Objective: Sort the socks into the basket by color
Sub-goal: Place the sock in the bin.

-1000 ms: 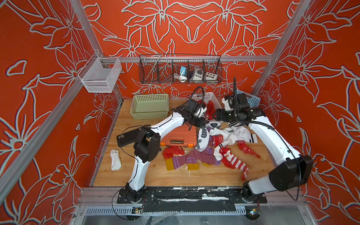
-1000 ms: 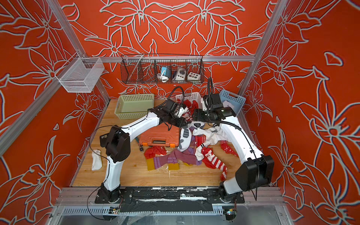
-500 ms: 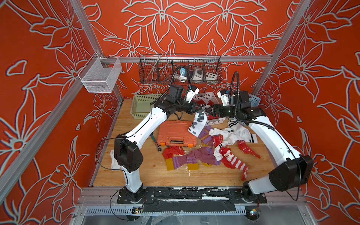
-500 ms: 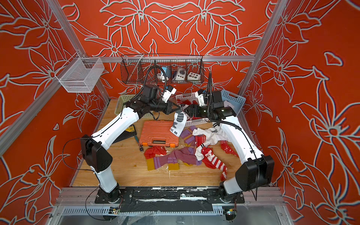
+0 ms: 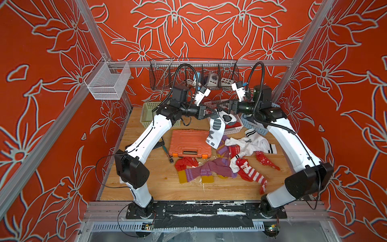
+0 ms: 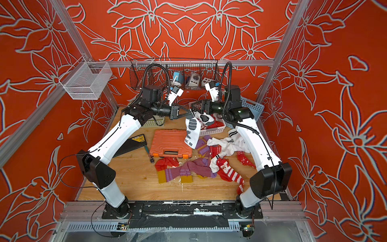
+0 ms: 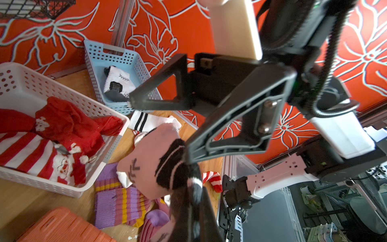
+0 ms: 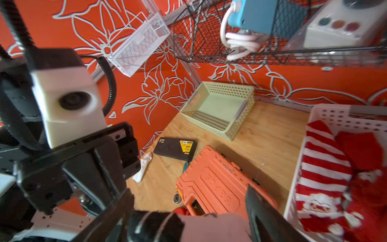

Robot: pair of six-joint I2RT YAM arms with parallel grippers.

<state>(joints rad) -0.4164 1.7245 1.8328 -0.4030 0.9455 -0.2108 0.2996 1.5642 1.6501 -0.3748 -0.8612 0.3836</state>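
Green basket [image 5: 146, 113], far left at the back: no socks seen in it.

Left gripper [image 5: 212, 114]: raised above the table, jaws pressed together on the top end of a white sock [image 5: 216, 130] with black-grey marks. The sock hangs free below the grip, limp and folding on itself, its lower end over the edge of the orange case [image 5: 189, 142].

Right gripper [image 5: 219, 109]: facing the left one, jaws spread. In the right wrist view the sock's upper end lies between them, not pinched.

White basket [image 5: 232, 131]: just behind the hanging sock, holds red socks only. Blue basket [image 7: 98, 62], to its right: holds one white sock with dark marks, which I judge to be the matching bin.

Remaining socks [image 5: 209, 169], purple, red and white, lie tangled on the table in front.

Handling assessment: light, soft knit, no stiffness, not fragile. It will drape and swing when carried and may snag on a basket rim. A pinch near the cuff or the thick dark band, taking in both layers, is the surest hold; a grip on a single layer risks slipping.
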